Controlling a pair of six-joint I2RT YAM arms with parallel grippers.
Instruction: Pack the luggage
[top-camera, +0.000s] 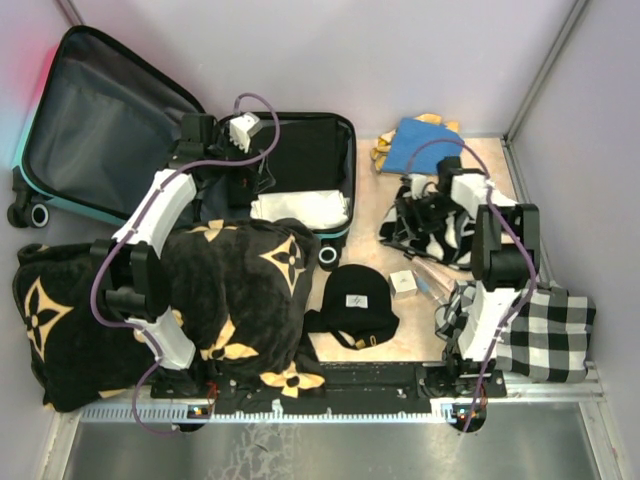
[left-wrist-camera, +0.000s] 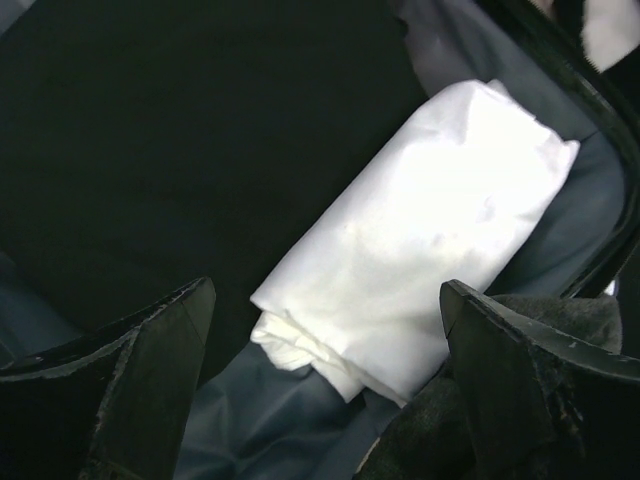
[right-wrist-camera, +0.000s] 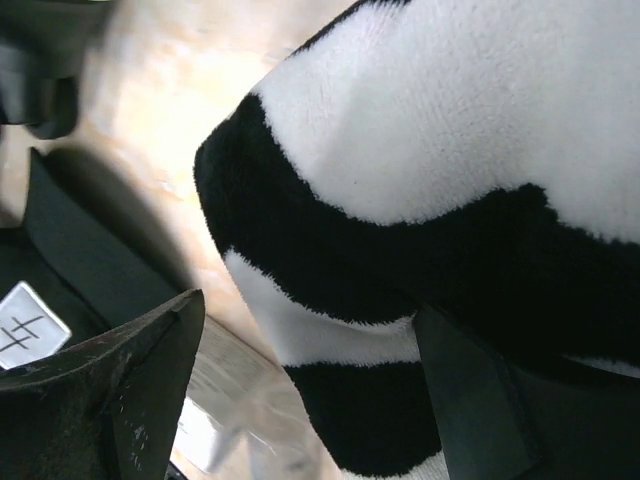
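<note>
The luggage (top-camera: 330, 125) lies open at the back left, its lid (top-camera: 100, 110) leaning up against the wall. A folded white cloth (top-camera: 300, 207) rests in the dark-lined base. My left gripper (top-camera: 258, 178) hangs over that base. In the left wrist view it (left-wrist-camera: 328, 290) is open above the white cloth (left-wrist-camera: 430, 220) and touches nothing. My right gripper (top-camera: 425, 210) is down on a fuzzy black-and-white striped garment (top-camera: 420, 228). In the right wrist view the jaws (right-wrist-camera: 310, 305) stand wide. One finger presses into the striped garment (right-wrist-camera: 450, 150); the other stands apart from it.
A big black blanket with tan flowers (top-camera: 200, 300) covers the near left. A black beanie (top-camera: 355, 300), a small white box (top-camera: 403, 283) and clear plastic (top-camera: 435, 280) lie in the middle. A checked cloth (top-camera: 545, 330) is near right; blue cloth (top-camera: 420, 145) and a yellow item (top-camera: 383, 152) at the back.
</note>
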